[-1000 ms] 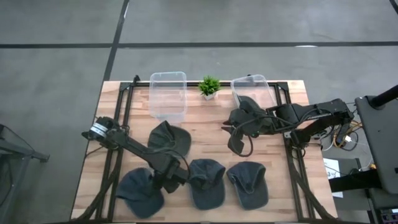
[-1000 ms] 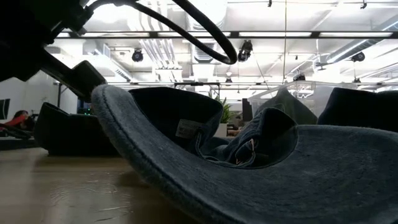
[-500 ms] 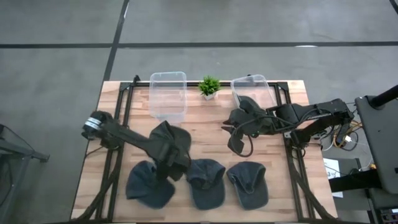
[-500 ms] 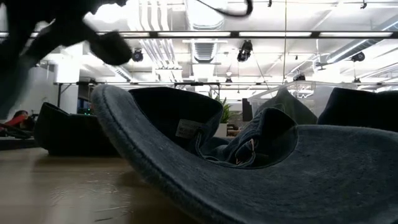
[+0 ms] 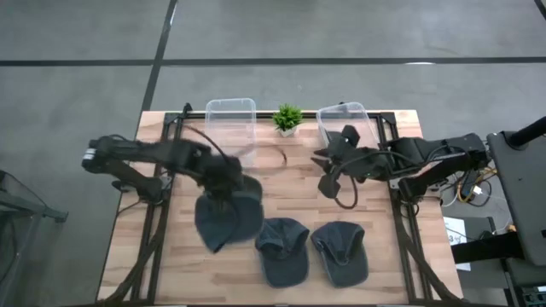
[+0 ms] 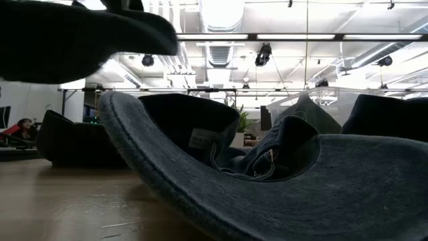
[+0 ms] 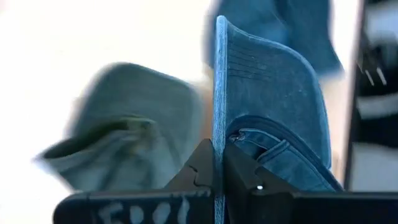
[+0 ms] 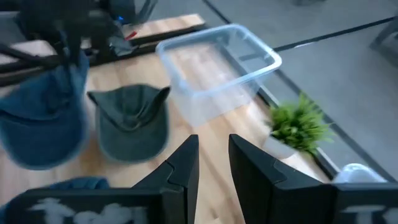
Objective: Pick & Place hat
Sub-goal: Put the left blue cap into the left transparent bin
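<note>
Lifted off the lower left of the table since the earlier frame, the blue denim cap (image 5: 223,220) now hangs in the left gripper (image 7: 217,175), carried up toward the middle left, over the grey-green cap (image 5: 239,192) that lies there. The left wrist view shows the jaws closed tight on the edge of the cap's brim, which stands on edge between the fingers while the crown sags to one side. That sag suggests light, limp cloth; only the brim holds any shape, so the brim seems the sound place to grip, and a pinch on the crown would likely just bunch the fabric.

At the bottom of the high view two more caps stay on the wood: a dark blue cap (image 5: 282,248) lower centre and a grey cap (image 5: 343,252) just beside it on the right. Higher up, at middle right, the right gripper (image 5: 325,175) hovers with jaws slightly apart and nothing between them. Along the top edge sit a clear plastic bin (image 5: 229,128) on the left, a small potted plant (image 5: 287,118) in the centre, and a second clear bin (image 5: 350,119) on the right.
</note>
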Robot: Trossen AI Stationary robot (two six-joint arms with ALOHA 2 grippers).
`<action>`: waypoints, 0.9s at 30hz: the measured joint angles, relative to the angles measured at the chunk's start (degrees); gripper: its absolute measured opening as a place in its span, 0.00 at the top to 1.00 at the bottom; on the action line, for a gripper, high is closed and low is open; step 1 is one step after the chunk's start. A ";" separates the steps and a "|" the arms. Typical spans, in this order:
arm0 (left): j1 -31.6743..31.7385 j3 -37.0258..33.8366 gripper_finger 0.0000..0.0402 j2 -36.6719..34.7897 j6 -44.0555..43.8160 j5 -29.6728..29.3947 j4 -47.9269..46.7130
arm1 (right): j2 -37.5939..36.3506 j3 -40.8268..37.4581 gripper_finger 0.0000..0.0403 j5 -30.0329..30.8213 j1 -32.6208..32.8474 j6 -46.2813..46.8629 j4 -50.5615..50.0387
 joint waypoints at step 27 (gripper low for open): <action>36.24 6.26 0.98 -13.01 -11.39 -26.51 13.72 | -0.74 -0.04 0.80 4.24 -0.02 -1.09 1.12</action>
